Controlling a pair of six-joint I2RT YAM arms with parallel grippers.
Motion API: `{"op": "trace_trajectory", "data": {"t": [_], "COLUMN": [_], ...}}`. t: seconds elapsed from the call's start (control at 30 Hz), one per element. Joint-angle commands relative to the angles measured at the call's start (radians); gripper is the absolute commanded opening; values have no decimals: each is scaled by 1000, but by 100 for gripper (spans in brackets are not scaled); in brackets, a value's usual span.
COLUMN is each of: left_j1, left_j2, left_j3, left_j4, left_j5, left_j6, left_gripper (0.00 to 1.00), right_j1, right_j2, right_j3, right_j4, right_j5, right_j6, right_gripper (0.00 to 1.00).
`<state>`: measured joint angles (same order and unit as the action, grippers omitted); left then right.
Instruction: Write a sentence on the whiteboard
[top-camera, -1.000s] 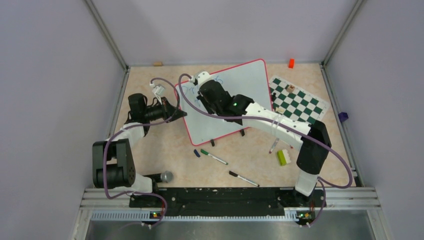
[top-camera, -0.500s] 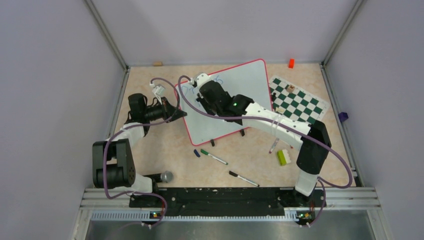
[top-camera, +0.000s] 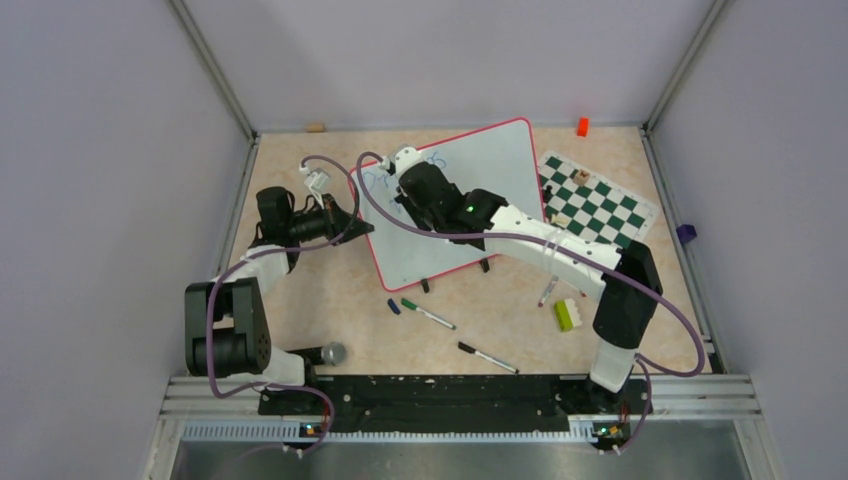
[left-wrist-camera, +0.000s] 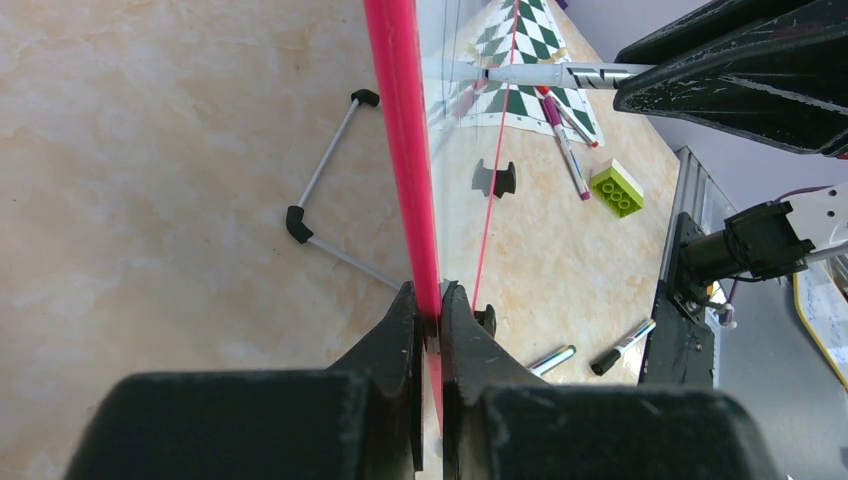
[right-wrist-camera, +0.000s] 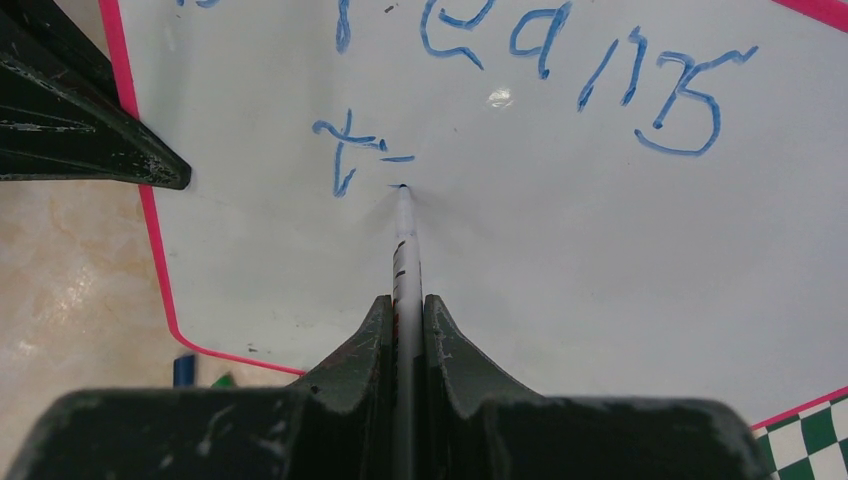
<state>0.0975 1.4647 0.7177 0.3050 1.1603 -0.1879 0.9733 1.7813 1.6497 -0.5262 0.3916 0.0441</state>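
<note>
Soft, bright light falls from above, so the tan marbled table top (top-camera: 330, 300) has only pale shadows. The big shiny white board with a thin red frame (right-wrist-camera: 600, 250) has one small white glare spot by the blue writing (right-wrist-camera: 535, 45), a faint grey shadow round the tip of the thin white marker pen (right-wrist-camera: 404, 240), and a mirror shine seen from the left wrist. Close to each wrist camera the dark fingers (right-wrist-camera: 355, 365) look fuzzy.
</note>
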Motion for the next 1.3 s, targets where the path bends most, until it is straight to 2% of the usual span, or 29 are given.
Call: {"op": "trace_trajectory", "data": {"t": [0.0, 1.27], "left_j1": [-7, -7], "left_j2": [-4, -9], "left_j3": [-22, -25], "left_j4": [13, 12], "left_j5": [-65, -65], "left_j6": [117, 119], "left_gripper": [0, 0], "right_j1": [5, -15], "right_j2": [-10, 13], "right_j3": [36, 60], "right_j4": [5, 50], "right_j5": [28, 18], "right_j6": [-8, -25], "right_gripper": [0, 0]}}
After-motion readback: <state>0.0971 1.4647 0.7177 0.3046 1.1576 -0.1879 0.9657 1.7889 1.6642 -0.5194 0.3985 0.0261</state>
